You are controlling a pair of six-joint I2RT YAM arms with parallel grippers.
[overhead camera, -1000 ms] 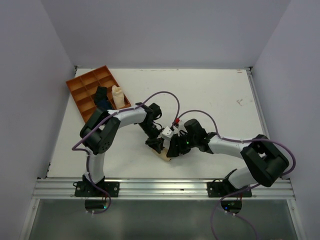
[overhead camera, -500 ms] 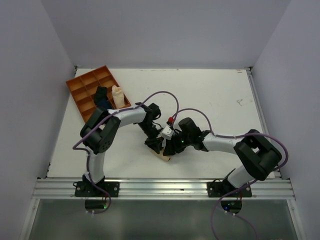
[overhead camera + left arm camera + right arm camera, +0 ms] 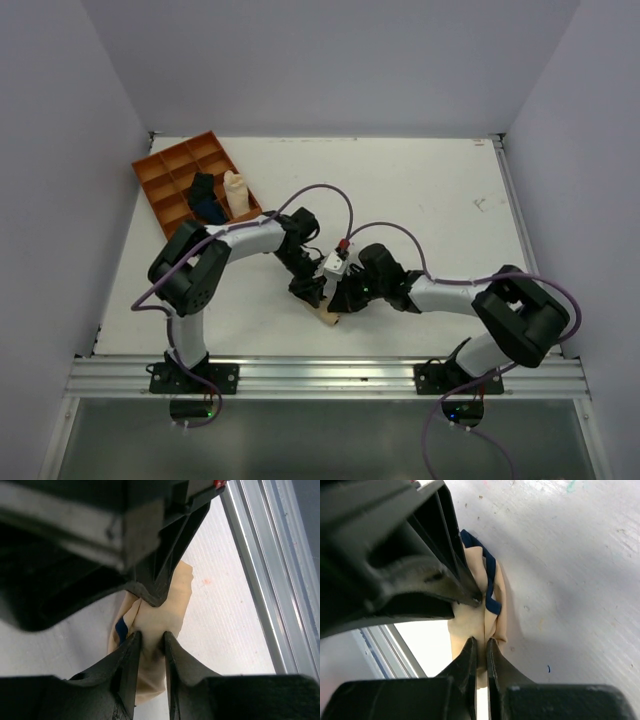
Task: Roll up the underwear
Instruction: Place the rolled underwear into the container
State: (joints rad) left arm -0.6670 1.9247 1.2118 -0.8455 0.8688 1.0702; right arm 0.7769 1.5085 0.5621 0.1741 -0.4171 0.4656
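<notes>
Change since a second before: the right arm had stretched further left and lay lower over the counter (image 3: 440, 190), its claw drawn in close to the left one; the left arm's elbow had swung a little left; the underwear had stayed at the same near-centre spot.

Top view, underwear (image 3: 327, 317): a small tan bundle lay on the counter near the front edge, just left of centre, mostly hidden under the two claws.
Top view, left claw (image 3: 311, 291): it sat on the far-left side of the bundle.
Top view, right claw (image 3: 338, 302): it sat on the right side of the bundle, almost touching the left one.
Top view, tray (image 3: 150, 172): an orange divided tray sat at the far left, holding a dark blue roll (image 3: 208, 209) and a cream roll (image 3: 235, 193) in neighbouring compartments.

Left wrist view, left claw (image 3: 150, 641): its jaws stood narrow, pinching a raised fold of the underwear (image 3: 176, 597).
Left wrist view, rail (image 3: 280, 580): the metal counter edge ran close beside the cloth.

Right wrist view, right claw (image 3: 481, 649): its jaws were nearly together, gripping a thin fold of the underwear (image 3: 467, 630).
Right wrist view, edge band (image 3: 490, 577): the dark trim curved along the bunched cloth.
Right wrist view, left claw (image 3: 420, 580): it pressed into the cloth from the left.
</notes>
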